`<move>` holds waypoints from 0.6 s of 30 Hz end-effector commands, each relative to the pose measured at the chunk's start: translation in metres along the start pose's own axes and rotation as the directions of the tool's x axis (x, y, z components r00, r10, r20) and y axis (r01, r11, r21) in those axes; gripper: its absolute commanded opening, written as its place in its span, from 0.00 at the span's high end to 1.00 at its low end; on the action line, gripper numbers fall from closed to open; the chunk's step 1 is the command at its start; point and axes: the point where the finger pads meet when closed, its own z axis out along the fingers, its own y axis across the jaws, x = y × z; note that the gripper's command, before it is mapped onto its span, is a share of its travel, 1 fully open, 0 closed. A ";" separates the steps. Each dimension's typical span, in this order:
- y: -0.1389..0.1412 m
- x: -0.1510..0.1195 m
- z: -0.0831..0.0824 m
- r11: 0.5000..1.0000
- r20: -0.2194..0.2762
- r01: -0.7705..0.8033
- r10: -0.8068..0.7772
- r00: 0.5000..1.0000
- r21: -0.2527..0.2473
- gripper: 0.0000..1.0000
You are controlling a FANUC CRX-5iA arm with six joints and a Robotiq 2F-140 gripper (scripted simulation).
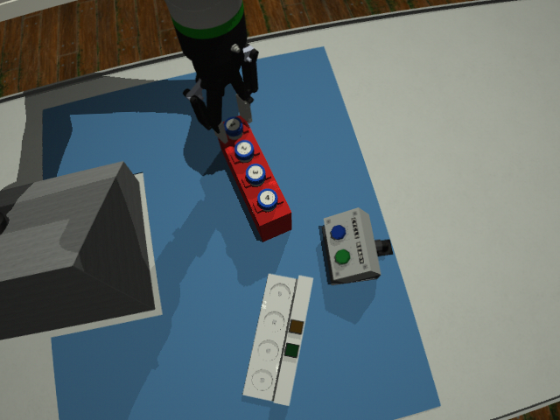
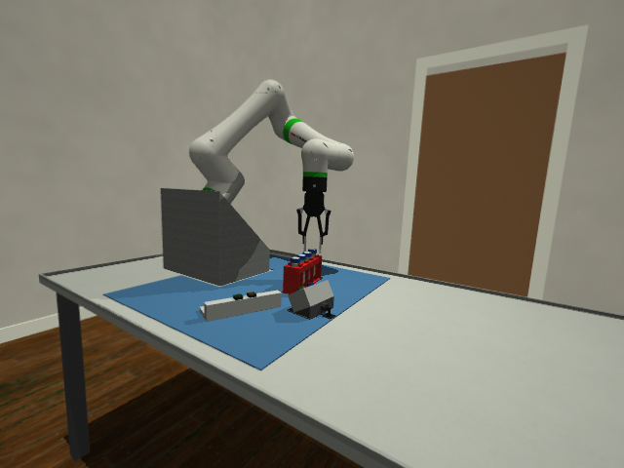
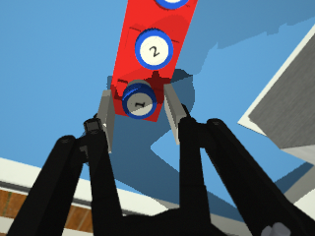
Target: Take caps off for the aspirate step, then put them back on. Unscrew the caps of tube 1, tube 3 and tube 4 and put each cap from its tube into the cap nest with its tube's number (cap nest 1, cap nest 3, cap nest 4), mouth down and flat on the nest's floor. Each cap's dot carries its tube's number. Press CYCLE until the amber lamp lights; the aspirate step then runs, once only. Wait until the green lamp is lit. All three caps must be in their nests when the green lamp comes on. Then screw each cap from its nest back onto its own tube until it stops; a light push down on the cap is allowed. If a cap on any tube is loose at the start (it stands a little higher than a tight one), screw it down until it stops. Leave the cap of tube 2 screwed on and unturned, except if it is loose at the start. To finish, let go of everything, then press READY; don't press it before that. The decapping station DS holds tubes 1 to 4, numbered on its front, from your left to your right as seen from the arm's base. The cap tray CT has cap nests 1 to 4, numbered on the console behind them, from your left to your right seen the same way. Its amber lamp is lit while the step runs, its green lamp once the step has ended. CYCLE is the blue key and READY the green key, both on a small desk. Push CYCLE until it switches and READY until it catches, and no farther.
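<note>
One cap (image 3: 139, 99) between parted fingers

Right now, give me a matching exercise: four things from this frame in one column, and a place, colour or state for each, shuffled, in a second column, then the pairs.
Things:
1. gripper
2. cap of tube 4
3. amber lamp
4. READY key

Descriptions:
A. green, on the small desk
B. unlit, on the cap tray console
C. open, fingers either side of the cap of tube 1, not touching it
D. seated on its tube at the red station's end nearest the desk

Pairs: 1-C, 2-D, 3-B, 4-A
</note>
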 end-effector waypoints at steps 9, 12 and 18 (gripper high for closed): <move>0.000 0.000 0.000 0.839 -0.009 -0.544 0.544 0.839 -0.002 0.65; 0.000 0.000 0.000 0.791 -0.009 -0.612 0.612 0.791 -0.001 0.65; 0.000 0.000 0.000 0.643 -0.009 -0.766 0.766 0.643 0.001 0.65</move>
